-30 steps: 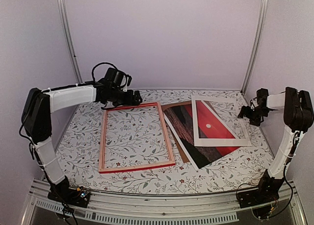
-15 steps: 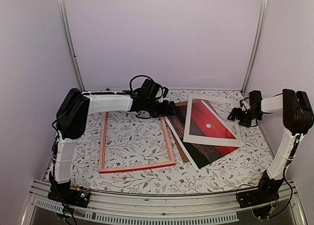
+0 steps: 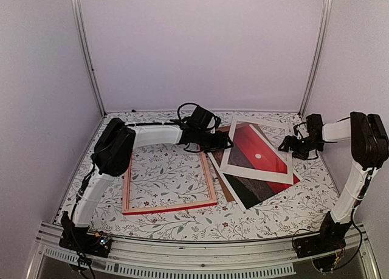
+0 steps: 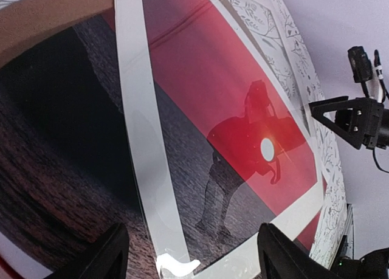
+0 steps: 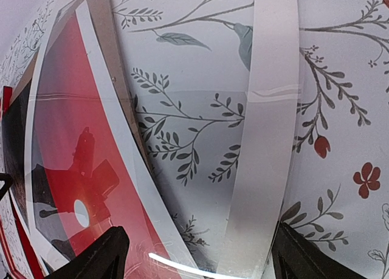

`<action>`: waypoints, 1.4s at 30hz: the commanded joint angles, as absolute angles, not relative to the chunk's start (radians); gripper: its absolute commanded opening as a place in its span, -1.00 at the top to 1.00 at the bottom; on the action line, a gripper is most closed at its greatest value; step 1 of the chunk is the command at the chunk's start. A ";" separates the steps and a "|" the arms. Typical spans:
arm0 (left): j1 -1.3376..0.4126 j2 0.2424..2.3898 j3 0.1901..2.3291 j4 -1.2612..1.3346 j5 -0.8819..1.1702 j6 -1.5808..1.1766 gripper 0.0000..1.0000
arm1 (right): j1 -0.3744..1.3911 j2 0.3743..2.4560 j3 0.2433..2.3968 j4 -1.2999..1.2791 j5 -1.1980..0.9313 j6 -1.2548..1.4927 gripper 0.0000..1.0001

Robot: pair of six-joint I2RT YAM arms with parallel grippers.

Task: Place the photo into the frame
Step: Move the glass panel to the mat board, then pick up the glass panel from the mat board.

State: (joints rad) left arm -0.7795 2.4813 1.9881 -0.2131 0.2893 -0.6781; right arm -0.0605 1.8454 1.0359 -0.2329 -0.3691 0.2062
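The photo (image 3: pixel 262 152), red with a white dot beside dark brown, lies right of centre under a white mat (image 3: pixel 258 176) covered by a clear reflective pane. The red frame (image 3: pixel 208 172) lies flat to its left, with nothing inside it. My left gripper (image 3: pixel 226 141) is open at the mat's left side; in its wrist view the fingers straddle a corner of the mat (image 4: pixel 140 121) over the photo (image 4: pixel 231 90). My right gripper (image 3: pixel 284 146) is open at the mat's right edge, its fingers either side of the mat strip (image 5: pixel 267 109), with the photo (image 5: pixel 61 145) beyond.
A brown backing board (image 3: pixel 220 185) pokes out from under the photo beside the frame's right rail. The floral tabletop (image 3: pixel 164 169) shows through the frame. Booth walls and metal posts (image 3: pixel 313 54) close in the back and sides.
My left arm swung right from the frame's far corner to the mat's left side. The right gripper moved left. The mat slid left and turned over the photo.
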 commanded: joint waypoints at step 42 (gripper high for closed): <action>-0.822 2.519 1.987 -0.301 0.282 -0.697 -0.38 | -0.036 1.735 1.037 -0.290 -0.420 0.281 -0.65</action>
State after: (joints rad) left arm -0.8066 2.5267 2.0178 -0.2584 0.2802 -0.7033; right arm -0.0505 1.7718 1.0077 -0.2852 -0.3786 0.2844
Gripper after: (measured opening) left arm 0.690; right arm 0.824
